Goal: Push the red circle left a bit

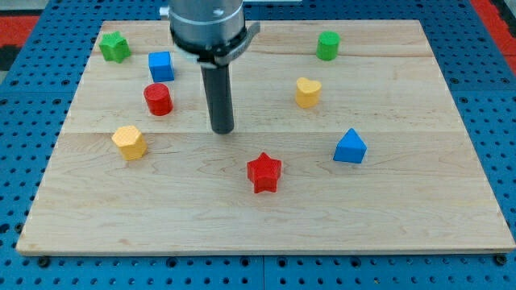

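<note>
The red circle (158,99) stands upright on the wooden board (403,201), toward the view's upper left. My tip (222,130) rests on the board to the right of the red circle and slightly lower, with a clear gap between them. The rod rises to the arm's grey body at the view's top. A blue cube (161,66) sits just above the red circle. A yellow hexagon (129,142) lies below and left of it.
A green star (114,46) is at the upper left corner. A green cylinder (327,45) is at the upper right. A yellow heart (307,92), a blue triangular block (350,147) and a red star (264,172) lie right of my tip.
</note>
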Controlling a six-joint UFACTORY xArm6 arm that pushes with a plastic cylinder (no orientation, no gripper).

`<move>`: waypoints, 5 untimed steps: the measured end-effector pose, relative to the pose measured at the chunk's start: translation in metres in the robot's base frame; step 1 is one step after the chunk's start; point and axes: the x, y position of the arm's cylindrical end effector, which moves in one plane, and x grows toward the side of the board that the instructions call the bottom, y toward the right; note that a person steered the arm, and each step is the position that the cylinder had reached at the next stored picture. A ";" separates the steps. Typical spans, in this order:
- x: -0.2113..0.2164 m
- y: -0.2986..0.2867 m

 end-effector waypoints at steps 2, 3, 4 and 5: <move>-0.037 -0.053; -0.041 -0.072; -0.041 -0.107; -0.042 -0.074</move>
